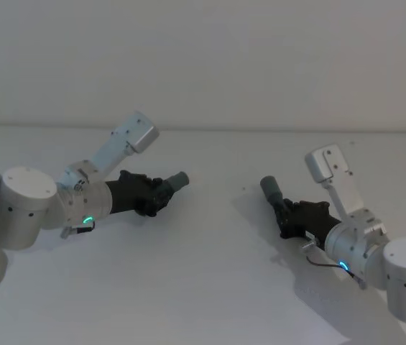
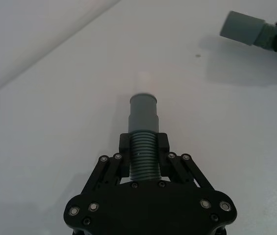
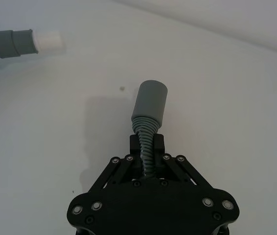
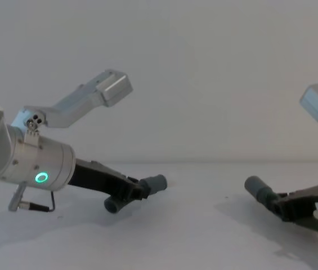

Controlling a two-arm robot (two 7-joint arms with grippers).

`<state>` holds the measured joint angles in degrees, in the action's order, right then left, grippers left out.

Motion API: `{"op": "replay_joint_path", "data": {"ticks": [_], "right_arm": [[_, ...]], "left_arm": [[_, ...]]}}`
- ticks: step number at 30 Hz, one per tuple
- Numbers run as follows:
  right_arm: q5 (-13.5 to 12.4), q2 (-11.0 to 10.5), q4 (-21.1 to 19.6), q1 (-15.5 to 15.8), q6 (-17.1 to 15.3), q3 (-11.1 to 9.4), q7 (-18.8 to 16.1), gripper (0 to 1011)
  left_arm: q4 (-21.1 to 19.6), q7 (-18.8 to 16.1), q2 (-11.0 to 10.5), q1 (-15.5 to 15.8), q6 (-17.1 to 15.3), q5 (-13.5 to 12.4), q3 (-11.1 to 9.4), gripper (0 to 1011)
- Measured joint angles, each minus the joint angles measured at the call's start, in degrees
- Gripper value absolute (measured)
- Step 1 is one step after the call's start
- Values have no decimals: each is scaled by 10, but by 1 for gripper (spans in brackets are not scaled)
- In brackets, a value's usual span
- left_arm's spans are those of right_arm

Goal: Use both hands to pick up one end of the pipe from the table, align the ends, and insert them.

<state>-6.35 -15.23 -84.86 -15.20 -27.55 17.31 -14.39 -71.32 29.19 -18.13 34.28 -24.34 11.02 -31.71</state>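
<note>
Closest to the near edge of the worktop [image 1: 210,295], on its right half, the right hand [image 3: 147,143] is clamped on the ribbed hose [image 3: 148,159], gripping the ribs just behind the cuff [image 3: 150,100]. The wide grey cuff juts out past the hand. It is held clear of the surface, with its shadow lying beneath, and points toward the far edge and the left.

A little farther back, on the left half, the left hand [image 2: 143,144] is closed tight on the short curved piece [image 2: 143,161]. It grips the ribbed stretch right behind the smooth collar [image 2: 143,111]. A narrow white tip [image 3: 47,41] sticks out of that collar, aimed at the right half and slightly toward the far edge. In the chest view the piece's other end [image 4: 112,205] hangs below the hand, close to the worktop; whether it touches cannot be told. A green ring light [image 4: 41,178] glows on the left arm's silver wrist.

Tip and cuff are well apart with bare worktop between them, and the two are not in line. Beyond them the far edge meets a plain grey wall [image 1: 203,57].
</note>
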Motion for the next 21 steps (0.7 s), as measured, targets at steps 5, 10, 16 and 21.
{"op": "replay_joint_path", "data": {"ticks": [5,10,16,21], "right_arm": [[10,-14,-7,1,28,1,-6,124],[24,-32,-14,3,61,2,-14,124],[42,-53,-22,4,101,3,-21,123],[61,-75,-30,6,135,4,-24,123]], "left_arm": [[9,27,-9,18,33,-9,-15,305],[19,57,-20,39,70,-21,-33,305],[27,89,-33,65,118,-42,-56,305],[31,109,-44,87,154,-61,-73,305]]}}
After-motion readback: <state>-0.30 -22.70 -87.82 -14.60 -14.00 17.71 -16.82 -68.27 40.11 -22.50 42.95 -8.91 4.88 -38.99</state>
